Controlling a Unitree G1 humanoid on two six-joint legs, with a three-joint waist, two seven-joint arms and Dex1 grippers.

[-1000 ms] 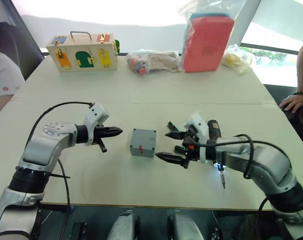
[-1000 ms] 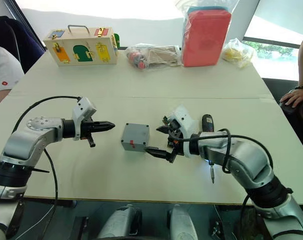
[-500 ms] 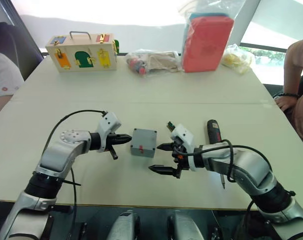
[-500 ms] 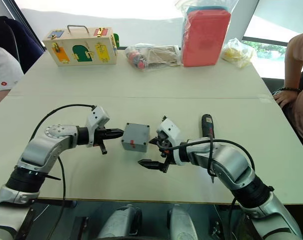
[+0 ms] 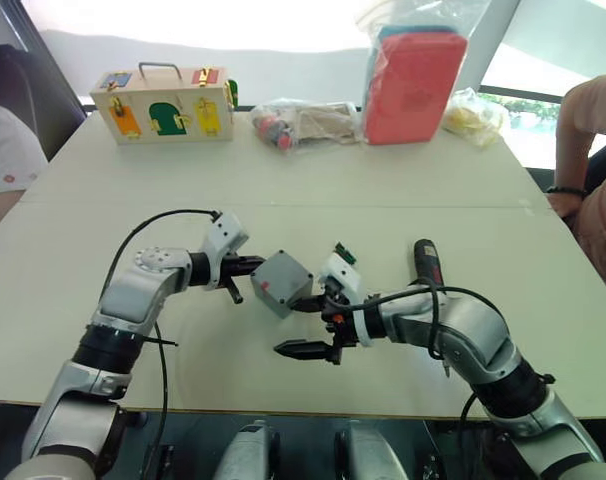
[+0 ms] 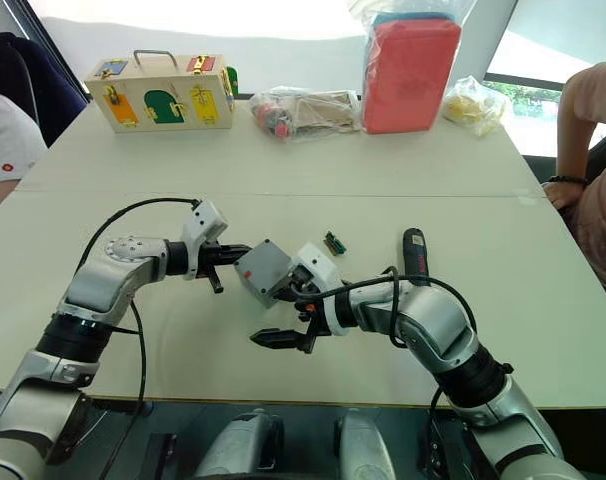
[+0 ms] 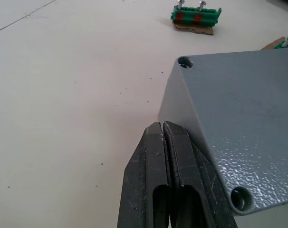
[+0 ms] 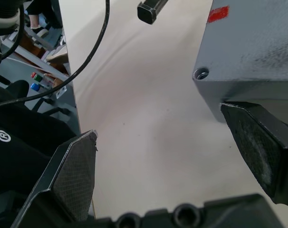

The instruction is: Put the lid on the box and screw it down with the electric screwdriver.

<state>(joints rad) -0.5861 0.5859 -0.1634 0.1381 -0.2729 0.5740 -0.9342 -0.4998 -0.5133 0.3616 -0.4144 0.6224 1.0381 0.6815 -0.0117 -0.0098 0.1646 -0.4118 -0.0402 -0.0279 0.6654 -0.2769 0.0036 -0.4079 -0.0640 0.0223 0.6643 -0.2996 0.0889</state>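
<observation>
Around the middle of the tabletop, the small grey square plastic box (image 5: pixel 280 283) sits tilted between the left gripper's (image 5: pixel 255 263) closed fingers and the right gripper's (image 5: pixel 301 326) wide-open fingers touching it.

grey box (image 5: pixel 280 283) with red marks, black screwdriver (image 5: pixel 426 263)

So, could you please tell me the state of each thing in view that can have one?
Box: lid on, tilted, pressed between both grippers.
Left gripper: shut, tip against the box.
Right gripper: open, one finger touching the box.
Screwdriver: lying on the table, not held.
Wooden box: closed, upright.
Green connector: loose on the table.
</observation>
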